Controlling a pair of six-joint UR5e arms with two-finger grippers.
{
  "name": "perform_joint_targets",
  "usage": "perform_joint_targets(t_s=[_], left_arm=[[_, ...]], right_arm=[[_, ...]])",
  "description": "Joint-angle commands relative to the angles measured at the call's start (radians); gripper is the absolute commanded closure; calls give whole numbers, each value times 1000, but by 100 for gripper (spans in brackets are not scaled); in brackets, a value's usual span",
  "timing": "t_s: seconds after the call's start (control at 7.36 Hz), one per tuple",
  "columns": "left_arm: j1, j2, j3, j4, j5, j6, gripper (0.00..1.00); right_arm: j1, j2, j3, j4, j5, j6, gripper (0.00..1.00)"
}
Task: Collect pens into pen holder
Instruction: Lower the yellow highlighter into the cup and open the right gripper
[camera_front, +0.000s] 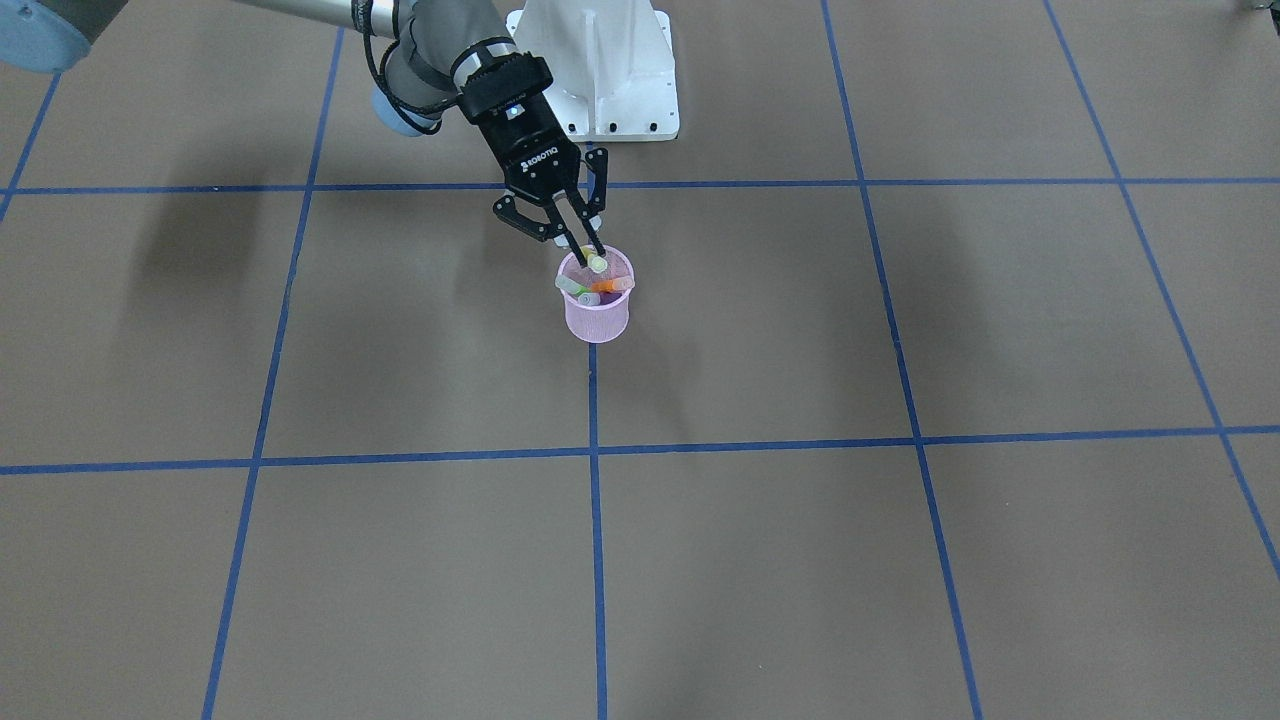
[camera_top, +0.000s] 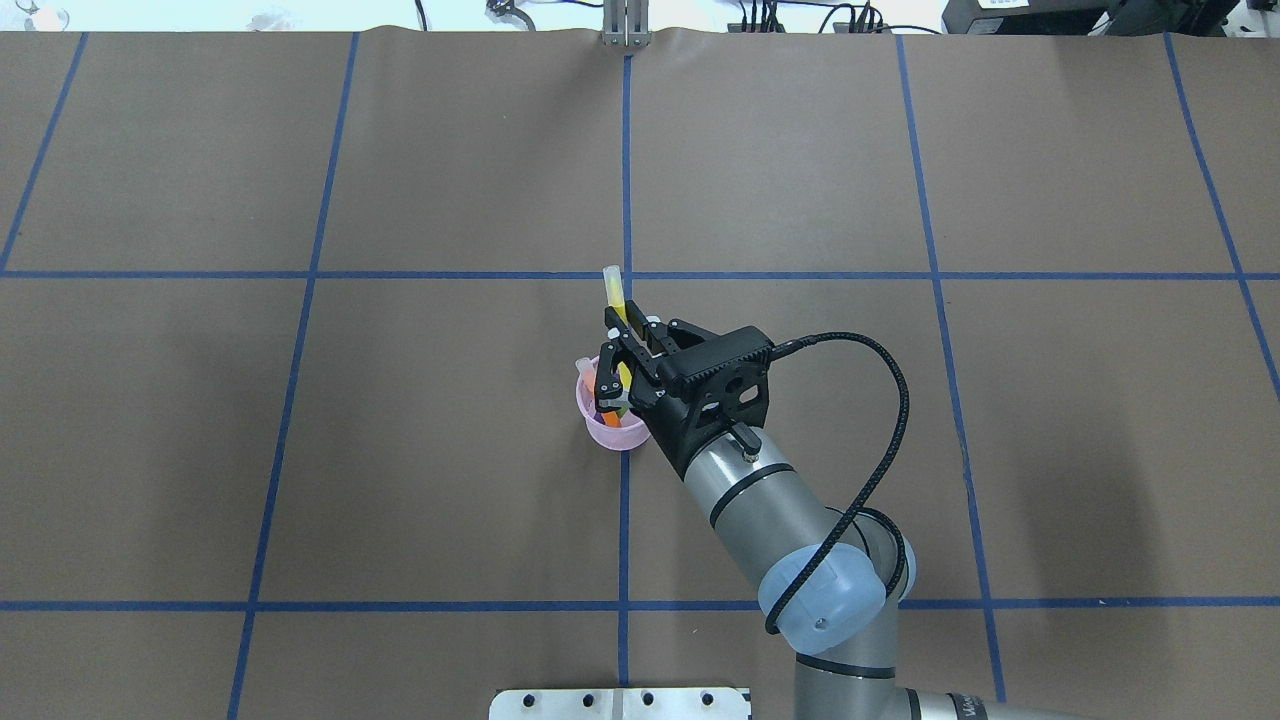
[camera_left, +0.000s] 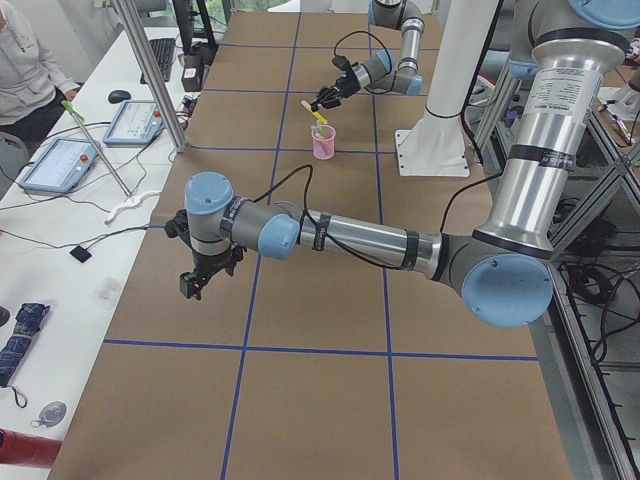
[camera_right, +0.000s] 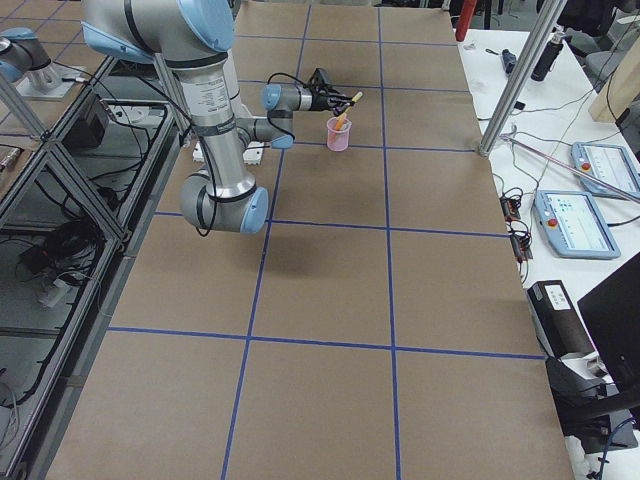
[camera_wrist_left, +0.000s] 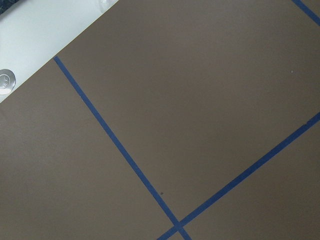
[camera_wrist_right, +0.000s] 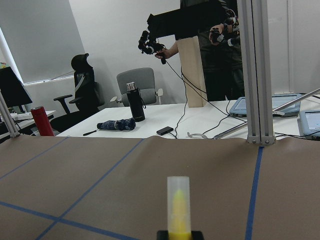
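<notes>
The pink mesh pen holder (camera_front: 596, 312) stands near the table's middle; it also shows in the overhead view (camera_top: 612, 430). Orange (camera_front: 610, 286), green (camera_front: 571, 287) and purple (camera_front: 607, 298) pens stand inside it. My right gripper (camera_front: 588, 250) hangs right over the cup, shut on the yellow pen (camera_top: 614, 295). The pen is tilted, its pale cap pointing away from the robot and its lower end over the cup's mouth. The right wrist view shows the capped end (camera_wrist_right: 178, 210). My left gripper (camera_left: 195, 285) shows only in the exterior left view, far from the cup; it is open.
The white pedestal base (camera_front: 600, 70) stands just behind the cup on the robot's side. Blue tape lines grid the brown table. Side benches with tablets (camera_left: 65, 160) and aluminium posts (camera_right: 510, 80) run along the far edge.
</notes>
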Motion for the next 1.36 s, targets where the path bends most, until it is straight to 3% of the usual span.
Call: perform_joint_targets(t_s=[0.0, 0.27, 0.41, 0.68, 0.82, 1.22], left_arm=[[0, -1, -1, 0, 0, -1, 1], [0, -1, -1, 0, 0, -7, 1], [1, -1, -1, 0, 0, -9, 1], [1, -1, -1, -2, 0, -9, 1], [0, -1, -1, 0, 0, -12, 1], [0, 5, -16, -3, -2, -90, 0]], right_arm=[[-2, 6, -31, -1, -2, 0, 100], [-50, 4, -34, -1, -53, 1, 100], [-62, 4, -37, -1, -66, 1, 94], [-61, 7, -37, -1, -68, 1, 37], [-61, 22, -36, -7, -69, 0, 2], [0, 73, -14, -36, -16, 0, 1]])
